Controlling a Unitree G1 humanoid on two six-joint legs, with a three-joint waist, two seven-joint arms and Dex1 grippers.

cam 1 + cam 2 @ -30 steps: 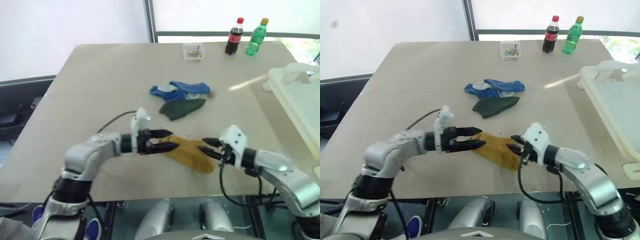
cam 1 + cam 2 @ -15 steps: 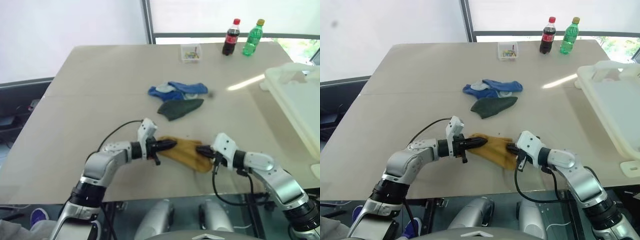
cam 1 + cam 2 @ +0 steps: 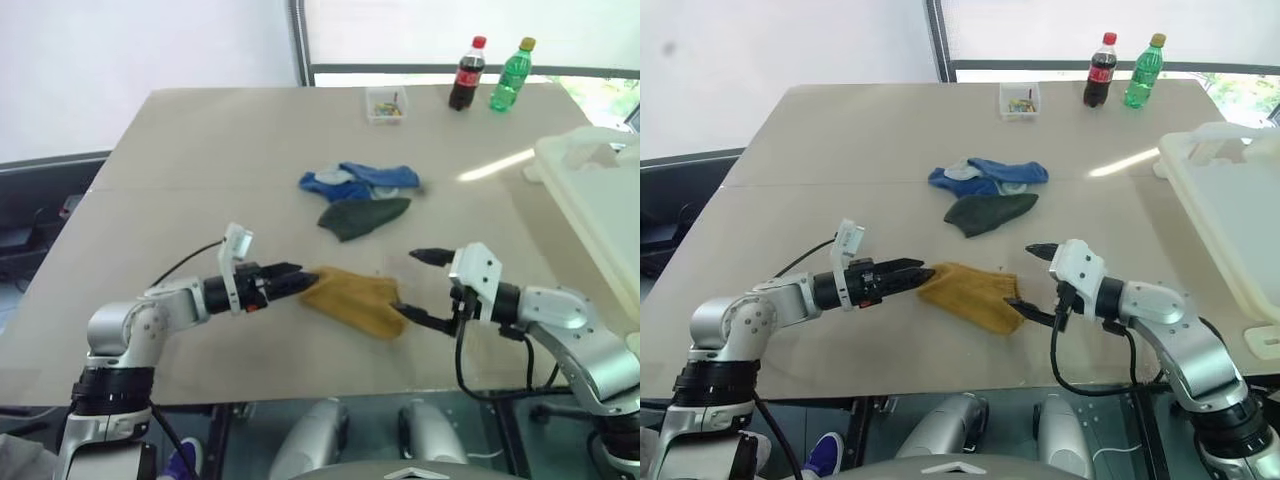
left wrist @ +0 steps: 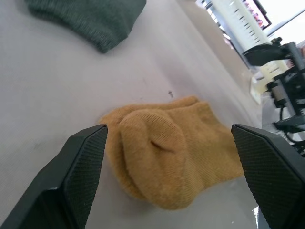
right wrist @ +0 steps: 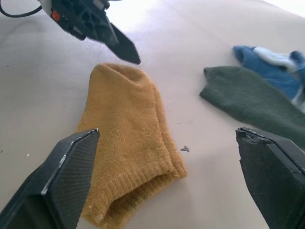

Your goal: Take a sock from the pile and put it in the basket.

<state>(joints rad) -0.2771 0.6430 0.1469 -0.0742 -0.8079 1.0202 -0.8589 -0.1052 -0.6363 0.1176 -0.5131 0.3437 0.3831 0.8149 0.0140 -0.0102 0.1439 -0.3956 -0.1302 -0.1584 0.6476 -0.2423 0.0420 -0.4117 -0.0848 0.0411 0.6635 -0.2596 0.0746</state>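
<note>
Mustard-yellow sock (image 3: 970, 296) lies flat nearest the robot, flanked by the left gripper (image 3: 908, 273) and right gripper (image 3: 1033, 282), fingers spread and empty, poised to pinch it, the pile (image 3: 985, 190) at twelve o'clock, the basket (image 3: 1230, 215) at two.

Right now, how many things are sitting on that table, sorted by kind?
Socks: 3, a mustard-yellow sock, a dark green sock and a blue sock
Bottles: 2, a cola bottle and a green bottle
Small clear box: 1
White basket: 1
Total: 7
</note>
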